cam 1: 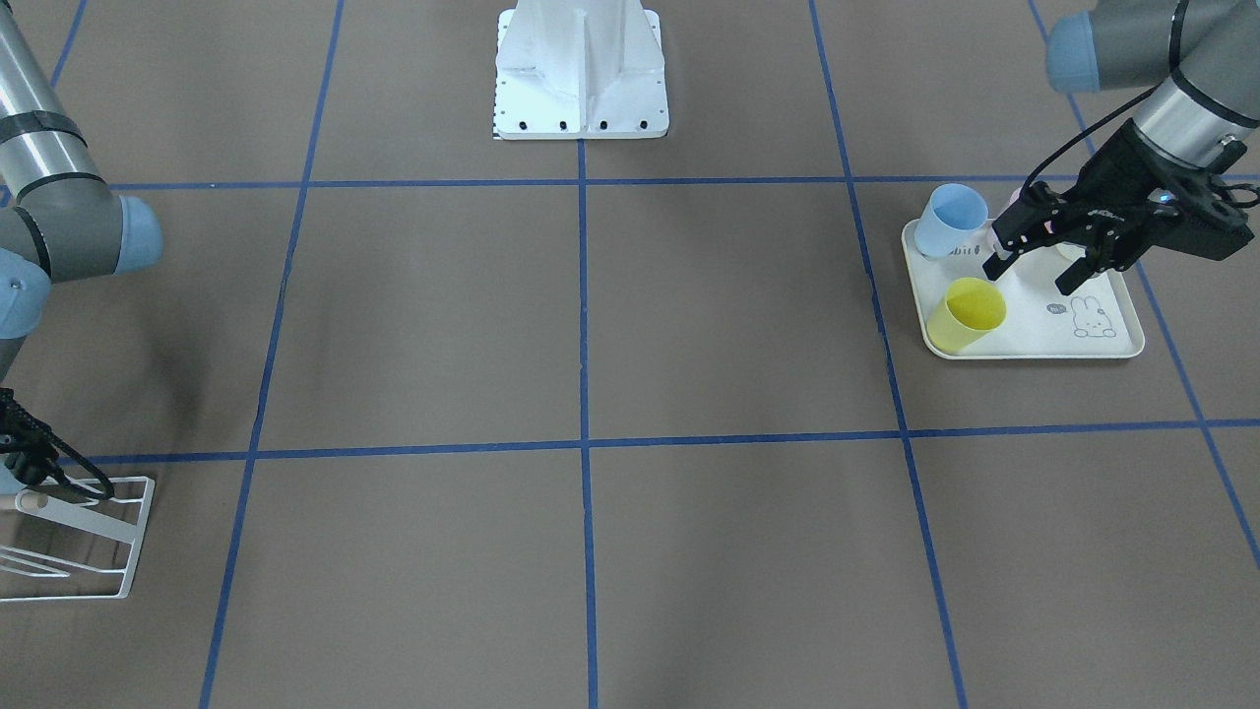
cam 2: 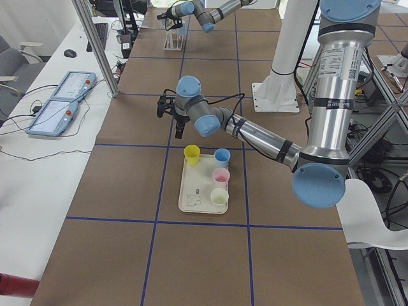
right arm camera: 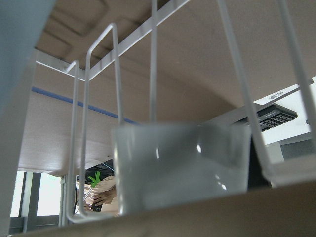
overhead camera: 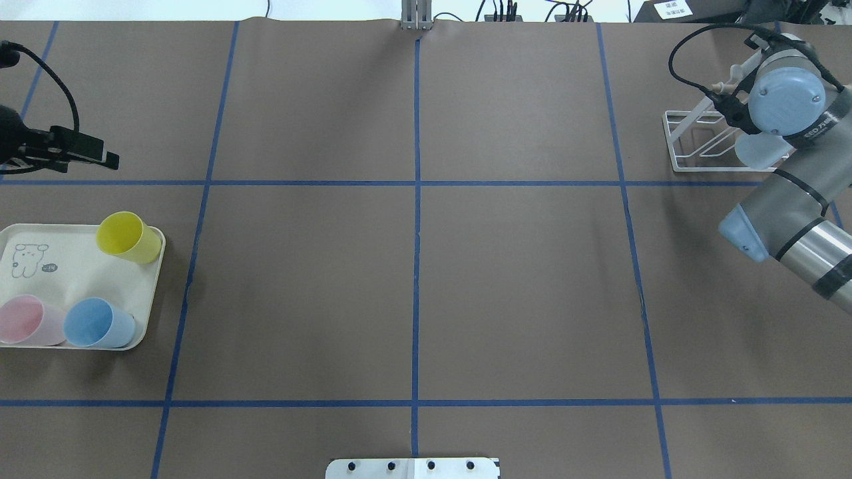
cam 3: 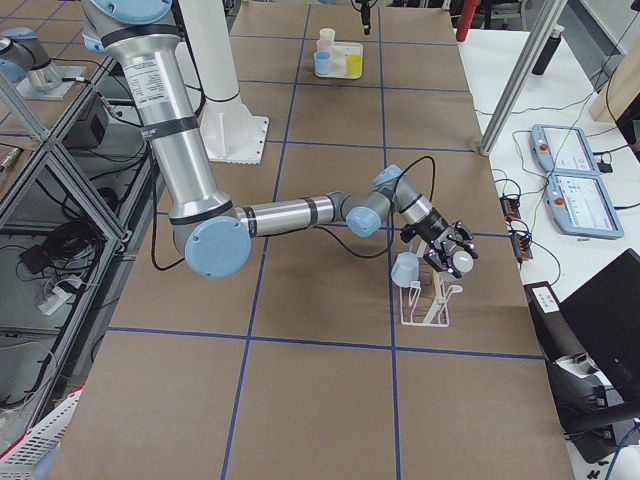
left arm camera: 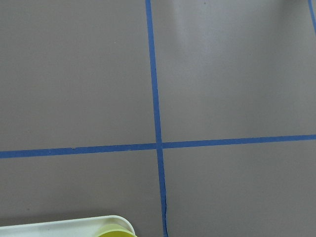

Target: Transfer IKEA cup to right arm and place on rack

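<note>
My right arm (overhead camera: pixel 792 219) reaches to the white wire rack (overhead camera: pixel 695 143) at the table's far right corner. In the exterior right view my right gripper (cam 3: pixel 452 258) is at the rack (cam 3: pixel 425 305) and opening around a translucent white cup (cam 3: pixel 457 263). The right wrist view shows that cup (right arm camera: pixel 180 165) close up among the rack's wires (right arm camera: pixel 101 123). A pale blue cup (overhead camera: pixel 759 150) hangs on the rack. My left gripper (cam 1: pixel 1037 271) is open and empty, above the cream rabbit-print tray (cam 1: pixel 1112 340).
The tray (overhead camera: pixel 73 266) holds a yellow cup (overhead camera: pixel 126 236), a blue cup (overhead camera: pixel 100 322) and a pink cup (overhead camera: pixel 26 320); the exterior left view shows a pale fourth cup (cam 2: pixel 219 196). The robot's white base (cam 1: pixel 581 69) stands at the near edge.
</note>
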### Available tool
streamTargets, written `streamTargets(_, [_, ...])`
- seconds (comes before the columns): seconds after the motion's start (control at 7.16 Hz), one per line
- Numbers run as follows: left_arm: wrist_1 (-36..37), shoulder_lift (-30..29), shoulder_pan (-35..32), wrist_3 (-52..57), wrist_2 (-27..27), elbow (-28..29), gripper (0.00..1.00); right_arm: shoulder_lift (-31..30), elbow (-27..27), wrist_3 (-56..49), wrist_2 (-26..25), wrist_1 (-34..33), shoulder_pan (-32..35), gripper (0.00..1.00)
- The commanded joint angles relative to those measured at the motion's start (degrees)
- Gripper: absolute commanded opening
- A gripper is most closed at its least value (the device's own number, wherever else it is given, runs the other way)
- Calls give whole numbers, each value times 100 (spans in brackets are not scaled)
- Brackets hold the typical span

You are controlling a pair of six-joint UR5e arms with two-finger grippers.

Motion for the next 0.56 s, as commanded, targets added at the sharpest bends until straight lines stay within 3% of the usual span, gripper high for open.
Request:
streamTargets(0.0, [0,-3,1,-7,0,0,100,0,26,-6,3,8,7,98])
streamTargets(0.42, [0,-3,1,-7,0,0,100,0,166,-75,12,8,16,99])
